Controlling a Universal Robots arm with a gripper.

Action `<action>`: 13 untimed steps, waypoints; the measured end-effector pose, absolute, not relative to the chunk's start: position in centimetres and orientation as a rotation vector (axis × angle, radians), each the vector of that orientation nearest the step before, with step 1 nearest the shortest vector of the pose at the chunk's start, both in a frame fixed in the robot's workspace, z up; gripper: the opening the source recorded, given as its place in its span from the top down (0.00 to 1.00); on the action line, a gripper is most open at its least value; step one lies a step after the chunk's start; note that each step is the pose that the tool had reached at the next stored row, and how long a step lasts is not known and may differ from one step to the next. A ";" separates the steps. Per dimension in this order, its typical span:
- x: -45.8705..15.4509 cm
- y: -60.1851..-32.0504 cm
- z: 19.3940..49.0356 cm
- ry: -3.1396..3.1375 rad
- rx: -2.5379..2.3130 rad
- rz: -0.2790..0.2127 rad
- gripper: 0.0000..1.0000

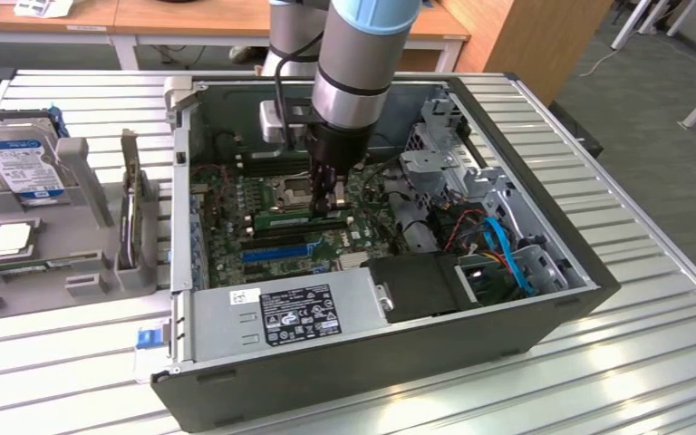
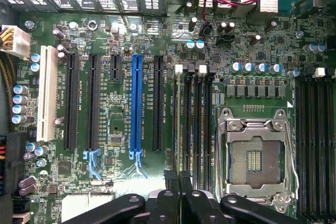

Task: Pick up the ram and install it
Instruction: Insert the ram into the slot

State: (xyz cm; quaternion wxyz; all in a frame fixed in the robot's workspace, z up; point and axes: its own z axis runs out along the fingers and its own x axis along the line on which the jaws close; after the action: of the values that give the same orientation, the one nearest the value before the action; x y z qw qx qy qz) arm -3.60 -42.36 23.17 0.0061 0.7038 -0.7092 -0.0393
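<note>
The ram (image 1: pixel 285 220) is a thin green stick standing on edge along the memory slots (image 2: pixel 197 124) of the motherboard, inside the open computer case (image 1: pixel 565 299). My gripper (image 1: pixel 330 207) comes straight down onto it, fingers shut on the stick near one end. In the wrist view the two black fingertips sit pressed together at my gripper (image 2: pixel 177 179), and the ram (image 2: pixel 178 124) runs away from them as a narrow edge over the slot with a white clip. Whether it is seated in the slot I cannot tell.
The empty CPU socket (image 2: pixel 254 156) lies beside the memory slots, and a blue expansion slot (image 2: pixel 136 103) on their other side. A power supply (image 1: pixel 282 313) and blue cables (image 1: pixel 511 258) crowd the case front. Outside, on the exterior view's left, stand a hard drive (image 1: pixel 15 163) and an upright card (image 1: pixel 134 213).
</note>
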 end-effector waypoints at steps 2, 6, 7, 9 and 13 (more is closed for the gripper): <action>-3.6 -42.4 23.2 -2.220 2.203 -0.123 0.88; -3.6 -42.3 23.2 -2.220 2.203 -0.123 0.88; -3.6 -42.3 23.2 -2.220 2.203 -0.123 0.88; -3.6 -42.3 23.1 -2.220 2.203 -0.123 0.88; -3.6 -42.3 23.1 -2.220 2.203 -0.123 0.88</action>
State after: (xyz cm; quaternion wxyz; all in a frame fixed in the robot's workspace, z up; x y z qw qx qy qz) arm -3.60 -42.33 23.05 0.0060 0.7038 -0.7093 -0.0394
